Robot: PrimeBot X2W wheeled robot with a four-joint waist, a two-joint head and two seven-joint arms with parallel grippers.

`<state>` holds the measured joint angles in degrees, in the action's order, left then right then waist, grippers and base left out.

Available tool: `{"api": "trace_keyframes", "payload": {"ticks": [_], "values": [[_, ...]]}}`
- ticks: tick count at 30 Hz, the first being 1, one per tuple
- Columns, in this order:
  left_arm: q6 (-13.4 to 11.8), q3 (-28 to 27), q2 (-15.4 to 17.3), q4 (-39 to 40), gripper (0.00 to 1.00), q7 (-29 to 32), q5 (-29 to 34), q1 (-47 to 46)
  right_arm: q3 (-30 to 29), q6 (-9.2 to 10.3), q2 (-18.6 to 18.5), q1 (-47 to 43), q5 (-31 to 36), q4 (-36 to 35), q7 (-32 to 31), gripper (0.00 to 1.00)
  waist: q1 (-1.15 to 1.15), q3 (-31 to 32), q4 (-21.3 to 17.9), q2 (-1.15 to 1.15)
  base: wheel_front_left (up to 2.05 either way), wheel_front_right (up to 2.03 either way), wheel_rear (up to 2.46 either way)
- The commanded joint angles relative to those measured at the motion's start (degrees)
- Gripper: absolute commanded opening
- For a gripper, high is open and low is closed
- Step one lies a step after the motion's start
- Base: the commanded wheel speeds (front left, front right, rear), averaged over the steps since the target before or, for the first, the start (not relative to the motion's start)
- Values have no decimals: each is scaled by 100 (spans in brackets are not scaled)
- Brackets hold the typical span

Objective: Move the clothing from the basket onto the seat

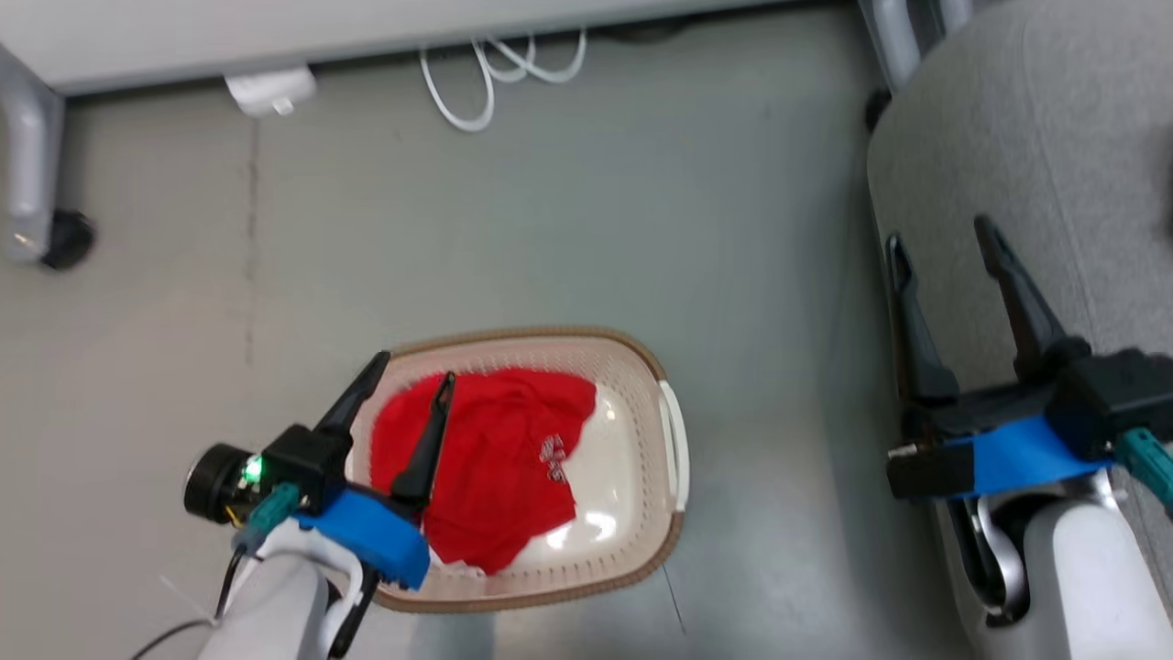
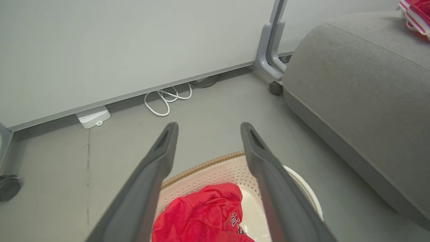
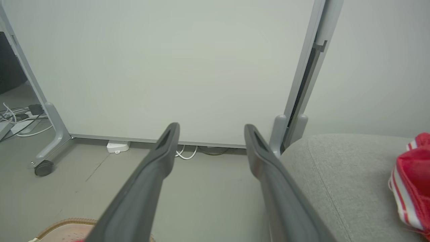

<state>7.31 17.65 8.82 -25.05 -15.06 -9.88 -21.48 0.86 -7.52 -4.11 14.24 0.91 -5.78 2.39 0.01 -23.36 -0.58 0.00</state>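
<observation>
A red garment [image 1: 499, 463] with a small white printed mark lies crumpled in the cream basket [image 1: 641, 367] on the floor; the left wrist view shows the same garment [image 2: 201, 218] inside the basket [image 2: 215, 168]. My left gripper [image 1: 414, 371] hovers open over the basket's left part, fingers spread above the cloth, holding nothing. My right gripper [image 1: 939, 243] is open and empty at the left edge of the grey seat [image 1: 1035, 137]. A second red garment with white stripes [image 3: 411, 181] rests on the seat [image 3: 342, 174], and the left wrist view catches that garment [image 2: 418, 15] too.
A white partition panel [image 3: 168, 67] on grey castor legs [image 1: 32, 165] stands behind the basket. White cables [image 1: 495, 69] and a white adapter [image 1: 270, 90] lie at its foot. Bare grey floor [image 1: 550, 211] spreads between basket, panel and seat.
</observation>
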Motion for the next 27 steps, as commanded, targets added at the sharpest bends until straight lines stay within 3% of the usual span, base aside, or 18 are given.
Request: {"api": "trace_keyframes", "payload": {"ticks": [1, 15, 22, 27], "values": [[22, 71, 93, -194, 100, -20, -1, -252, 61, 6, 0, 216, -40, -6, 48, 100, -1, -874, -509, 0, 0, 0, 0], [-6, 977, 838, -2398, 100, 387, 224, -2080, 710, 6, 135, 993, -287, 279, 478, 100, -1, -2347, -1615, 0, 0, 0, 0], [-240, 1065, 1217, -2954, 100, 683, 484, -2612, 1023, 6, 135, 1131, -663, 460, 743, 100, -1, -2787, -1941, 0, 0, 0, 0], [-582, 1084, 1425, -3168, 100, 873, 621, -2857, 1204, 6, 135, 1207, -881, 655, 900, 100, -1, -2998, -2052, 0, 0, 0, 0]]}}
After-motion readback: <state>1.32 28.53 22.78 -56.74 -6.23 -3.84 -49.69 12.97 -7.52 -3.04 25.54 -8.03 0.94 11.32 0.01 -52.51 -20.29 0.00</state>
